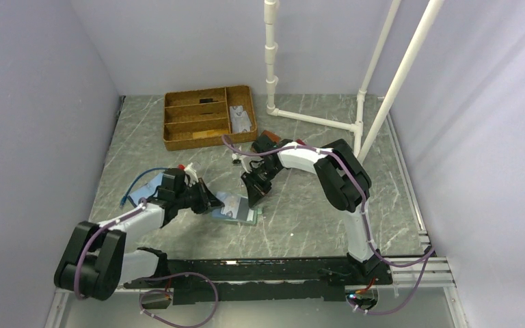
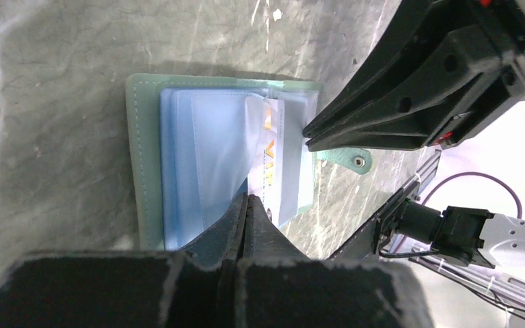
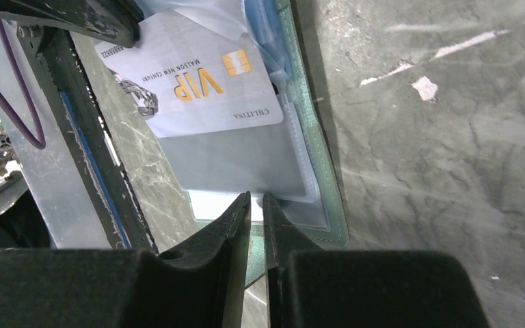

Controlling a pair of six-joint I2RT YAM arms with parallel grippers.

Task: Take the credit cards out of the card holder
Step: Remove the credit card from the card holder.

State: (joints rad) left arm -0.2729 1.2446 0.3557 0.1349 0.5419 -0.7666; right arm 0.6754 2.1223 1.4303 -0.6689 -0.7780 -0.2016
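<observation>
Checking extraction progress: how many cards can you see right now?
1: a VIP card sticking partway out of a clear sleeve in the open card holder. Other sleeves may hide more; the flat pieces in the wicker tray are too small to identify.

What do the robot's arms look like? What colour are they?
Two arms with white links and chunky black joints. A purple cable loops along each one. The left gripper and right gripper are black, each with two pointed fingers.
</observation>
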